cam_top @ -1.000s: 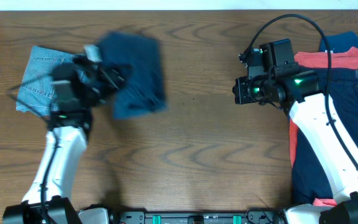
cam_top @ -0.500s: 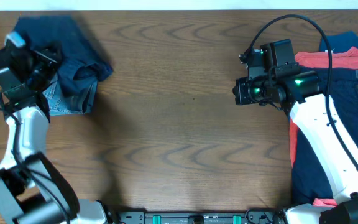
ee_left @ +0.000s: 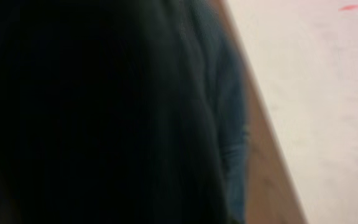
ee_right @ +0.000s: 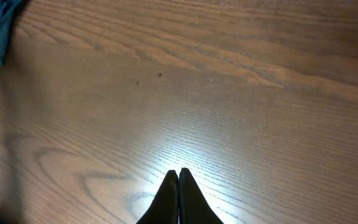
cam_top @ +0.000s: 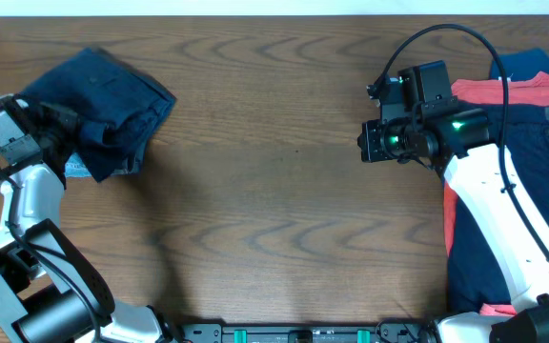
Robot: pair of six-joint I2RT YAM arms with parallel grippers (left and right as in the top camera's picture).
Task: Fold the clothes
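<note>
While lying at far-left corner of wooden table (cam_top: 274,219), navy shorts (cam_top: 117,90) are forming soft, rumpled, roughly rectangular bundle, long axis running roughly left-right, one corner pointing right. Pale denim (cam_top: 77,170) is peeking out beneath. Left gripper (cam_top: 84,133) is holding shorts' left edge up off table, jaws buried in cloth; cannot tell their spacing. Right gripper (ee_right: 178,180) is hovering over grained wood, fingers together. Coral and navy garments (cam_top: 541,90) are lying piled far right.

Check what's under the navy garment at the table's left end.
Light-blue denim pokes out beneath the navy garment at its near-left edge. The rest is covered, so its extent is hidden.
</note>
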